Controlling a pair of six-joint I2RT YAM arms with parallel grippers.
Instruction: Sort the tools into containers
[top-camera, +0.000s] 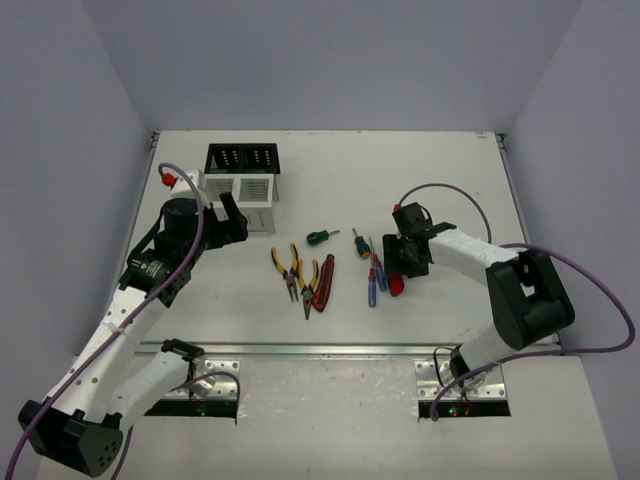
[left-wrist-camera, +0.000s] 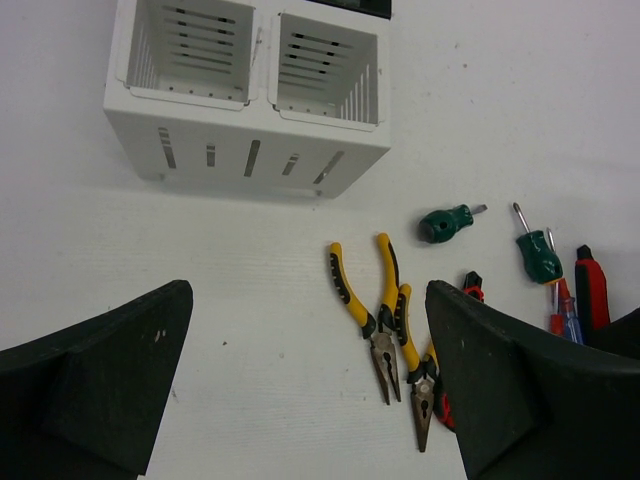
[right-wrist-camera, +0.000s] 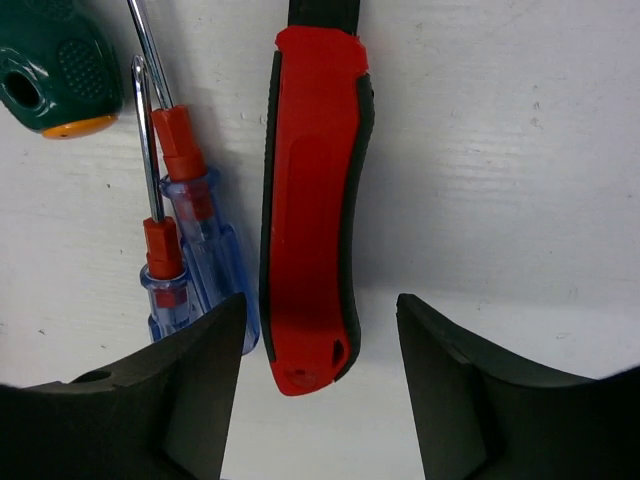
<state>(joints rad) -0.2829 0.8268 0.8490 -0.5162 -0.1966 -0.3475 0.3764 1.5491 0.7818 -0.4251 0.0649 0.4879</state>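
Note:
Two yellow-handled pliers and red-and-black cutters lie side by side mid-table. A stubby green screwdriver and a second green one lie beyond them. Blue screwdrivers and a red-handled utility knife lie right of them. My right gripper is open, low over the red handle, whose end lies between the fingers; the blue screwdrivers lie just left. My left gripper is open and empty, beside the white bin; the black bin stands behind.
In the left wrist view the white bin shows two open compartments, with the pliers and stubby green screwdriver nearer. A metal rail runs along the table's near edge. Walls close in left, right and back.

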